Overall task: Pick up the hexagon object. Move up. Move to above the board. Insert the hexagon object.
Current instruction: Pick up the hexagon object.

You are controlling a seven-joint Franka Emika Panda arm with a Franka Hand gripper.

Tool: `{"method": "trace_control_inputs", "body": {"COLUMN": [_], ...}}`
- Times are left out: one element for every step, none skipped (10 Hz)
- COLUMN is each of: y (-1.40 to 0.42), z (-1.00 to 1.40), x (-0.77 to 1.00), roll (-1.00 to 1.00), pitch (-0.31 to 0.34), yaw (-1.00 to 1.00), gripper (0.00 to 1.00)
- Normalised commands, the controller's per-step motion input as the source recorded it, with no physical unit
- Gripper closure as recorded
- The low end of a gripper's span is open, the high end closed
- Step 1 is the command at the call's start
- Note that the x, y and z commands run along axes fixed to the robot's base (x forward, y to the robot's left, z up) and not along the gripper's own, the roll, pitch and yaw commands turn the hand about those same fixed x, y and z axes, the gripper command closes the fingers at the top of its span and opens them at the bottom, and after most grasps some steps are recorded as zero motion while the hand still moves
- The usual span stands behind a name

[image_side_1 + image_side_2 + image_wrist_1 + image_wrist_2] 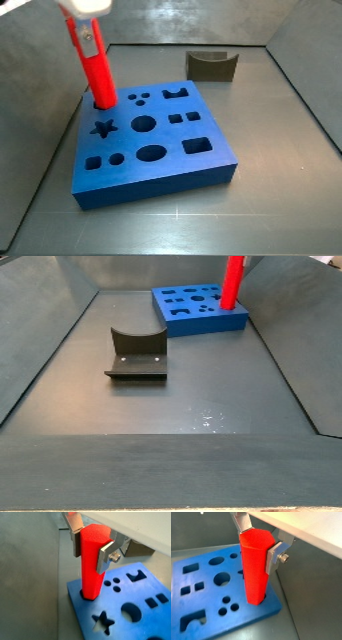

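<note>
My gripper (89, 552) is shut on the upper part of the hexagon object (91, 572), a tall bright red bar held upright. It shows in both wrist views (254, 577) and both side views (96, 75) (233, 284). The bar's lower end stands in a hole at a corner of the board (150, 617), a thick blue block with several shaped cut-outs (208, 604). In a side view the gripper (87, 38) is above the board's far left corner (160, 185). The silver fingers (273, 559) press the bar from two sides.
The dark fixture (211, 65) stands on the grey floor apart from the board; it also shows in a side view (136, 356). Grey walls enclose the floor on all sides. The board (201, 321) lies near one wall.
</note>
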Motion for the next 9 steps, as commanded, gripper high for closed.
{"method": "trace_control_inputs", "body": {"y": [-0.08,0.02,0.11,0.2,0.06,0.09,0.0,-0.21,-0.18], "z": [0.0,-0.01,-0.33,-0.42,-0.1,-0.37,-0.49,-0.45,-0.42], "x": [0.01,0.0,0.04,0.15,0.08,0.11,-0.36,-0.24,-0.1], "roll": [0.03,0.0,0.03,0.0,-0.13,-0.17,-0.2,-0.18,-0.17], "pitch": [0.0,0.0,0.0,0.001,0.0,0.029,0.083,0.014,-0.031], "yaw": [0.0,0.0,-0.48,-0.48,-0.05,-0.01,-0.28,0.05,0.6], "gripper": [1.0,1.0,1.0,1.0,1.0,1.0,1.0,1.0,1.0]}}
